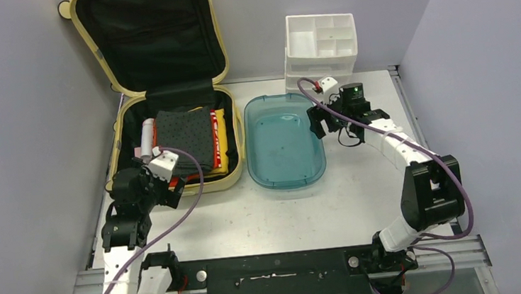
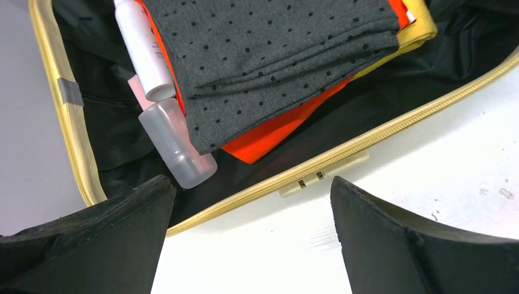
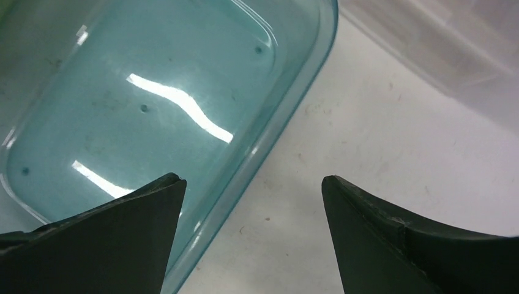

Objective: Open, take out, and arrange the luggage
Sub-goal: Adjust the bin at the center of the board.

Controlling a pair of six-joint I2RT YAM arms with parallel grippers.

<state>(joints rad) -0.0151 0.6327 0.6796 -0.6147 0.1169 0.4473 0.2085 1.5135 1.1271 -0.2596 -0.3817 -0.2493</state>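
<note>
Closest to the lens, my left end effector [image 2: 251, 184] is released, its fingers [image 2: 104, 245] spread wide with nothing between them, above the near rim of the luggage [image 2: 343, 153]. Just past that rim I see a clear bottle [image 2: 176, 144] lying beside a white bottle [image 2: 144, 49]. Both run along the left of a folded stack: a dark grey dotted cloth [image 2: 275, 55] on top, orange cloth [image 2: 263, 138] beneath, yellow cloth [image 2: 422, 27] at the right edge. From above, the luggage lies open at the far left of the surface [image 1: 264, 218], its lid raised at the back. My right end effector [image 3: 254, 179] is likewise released and holds nothing. It hangs over the right rim of the teal tray [image 3: 141, 92], which sits just right of the luggage. A white drawer organizer [image 1: 320, 46] stands behind the tray.
</note>
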